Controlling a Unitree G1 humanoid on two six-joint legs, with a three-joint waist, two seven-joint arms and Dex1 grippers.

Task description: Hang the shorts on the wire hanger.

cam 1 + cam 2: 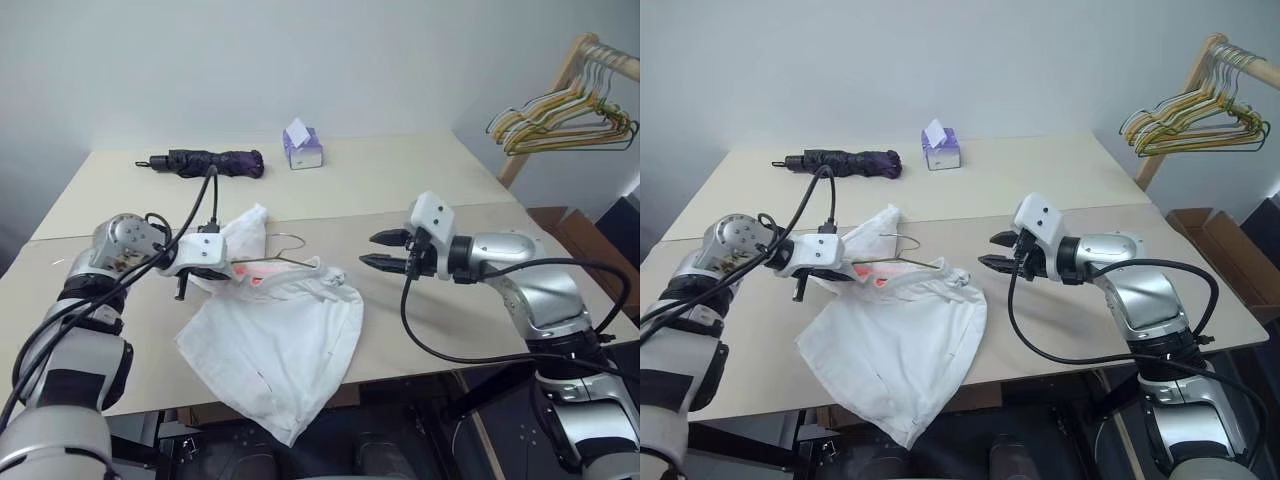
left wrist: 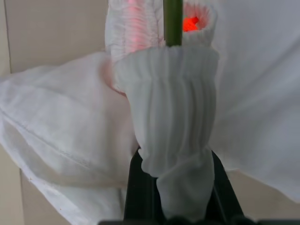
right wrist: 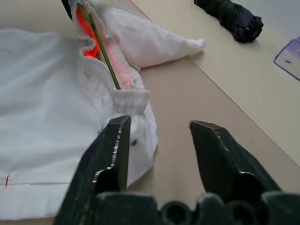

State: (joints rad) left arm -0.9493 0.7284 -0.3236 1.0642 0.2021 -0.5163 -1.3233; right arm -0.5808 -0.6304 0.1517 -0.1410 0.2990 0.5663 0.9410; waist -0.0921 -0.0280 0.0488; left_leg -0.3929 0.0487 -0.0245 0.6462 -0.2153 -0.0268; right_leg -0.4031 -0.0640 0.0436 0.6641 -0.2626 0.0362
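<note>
The left gripper [image 1: 205,262] is pinching the waistband of the shorts [image 1: 275,350] with the wire hanger [image 1: 290,262] threaded in (partly, I judge), while the right gripper [image 1: 385,251] is hanging spread and empty nearby.

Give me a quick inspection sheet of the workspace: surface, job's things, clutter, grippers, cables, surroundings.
Surface: beige table, two sections.
Job's things: shorts draped over the near edge, waistband bunched on the hanger; its hook sticks out above.
Clutter: folded umbrella and tissue box at the far side.
Grippers: left gripper shut on the shorts' waistband; right gripper open, empty, just right of the shorts.
Cables: black cable looping from each wrist.
Surroundings: rack of hangers at far right; cardboard box beyond the table.
</note>
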